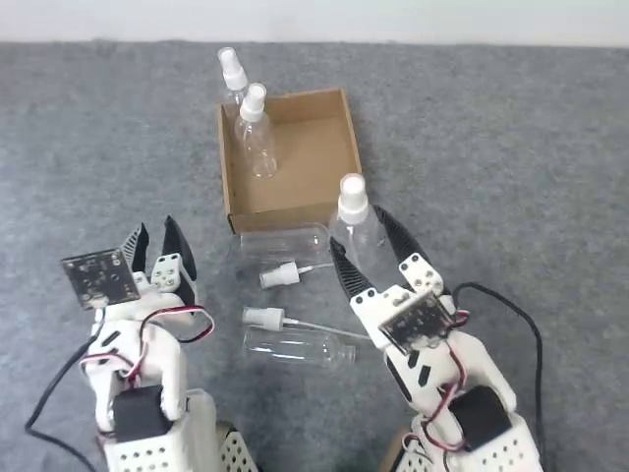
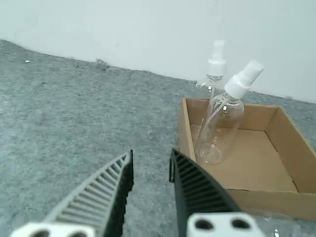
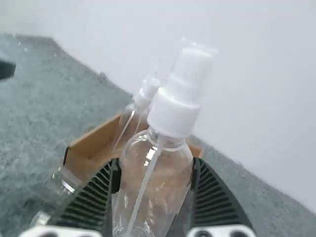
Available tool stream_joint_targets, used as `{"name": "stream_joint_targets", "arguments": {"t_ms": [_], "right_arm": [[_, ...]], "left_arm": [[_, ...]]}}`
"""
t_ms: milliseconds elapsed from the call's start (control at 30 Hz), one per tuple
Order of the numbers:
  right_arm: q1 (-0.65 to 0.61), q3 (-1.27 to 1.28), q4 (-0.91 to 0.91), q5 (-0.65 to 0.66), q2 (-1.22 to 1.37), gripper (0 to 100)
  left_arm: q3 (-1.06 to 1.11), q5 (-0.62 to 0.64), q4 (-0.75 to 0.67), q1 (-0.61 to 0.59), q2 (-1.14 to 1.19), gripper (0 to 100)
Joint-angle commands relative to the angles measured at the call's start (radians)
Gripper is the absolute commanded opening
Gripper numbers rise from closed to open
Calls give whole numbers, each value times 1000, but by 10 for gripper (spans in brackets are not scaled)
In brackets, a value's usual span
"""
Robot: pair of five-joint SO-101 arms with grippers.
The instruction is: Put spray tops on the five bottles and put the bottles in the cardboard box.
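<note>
My right gripper (image 1: pixel 357 231) is shut on an upright clear bottle (image 1: pixel 354 218) with a white spray top, just in front of the cardboard box (image 1: pixel 324 162). In the right wrist view the bottle (image 3: pixel 157 170) sits between both fingers of the right gripper (image 3: pixel 154 168). One capped bottle (image 1: pixel 257 133) leans inside the box, and another capped bottle (image 1: pixel 233 74) stands behind it. Two uncapped bottles (image 1: pixel 282 241) (image 1: pixel 300 349) lie on the carpet with two loose spray tops (image 1: pixel 280 275) (image 1: pixel 265 317) between them. My left gripper (image 1: pixel 154 228) (image 2: pixel 151 155) hovers open, with nothing in it, left of them.
Grey carpet covers the table. The box (image 2: pixel 256 158) has free floor beside the leaning bottle (image 2: pixel 219 123). A white wall runs along the far edge. Black cables trail from the right arm's base (image 1: pixel 521 324).
</note>
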Motion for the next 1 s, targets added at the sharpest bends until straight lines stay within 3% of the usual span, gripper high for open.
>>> {"name": "stream_joint_targets", "arguments": {"t_ms": [0, 200, 500, 967], "right_arm": [[7, -130, -21, 12, -12, 7], [5, -210, -28, 9, 35, 7], [-67, -436, -38, 5, 352, 7], [-70, -450, -424, 5, 746, 7]], "left_arm": [[-5, -2, -21, -5, -18, 110], [-5, -2, -21, -5, -18, 111], [-5, -3, -21, -5, -18, 111], [-4, -5, -20, -5, -18, 111]]}}
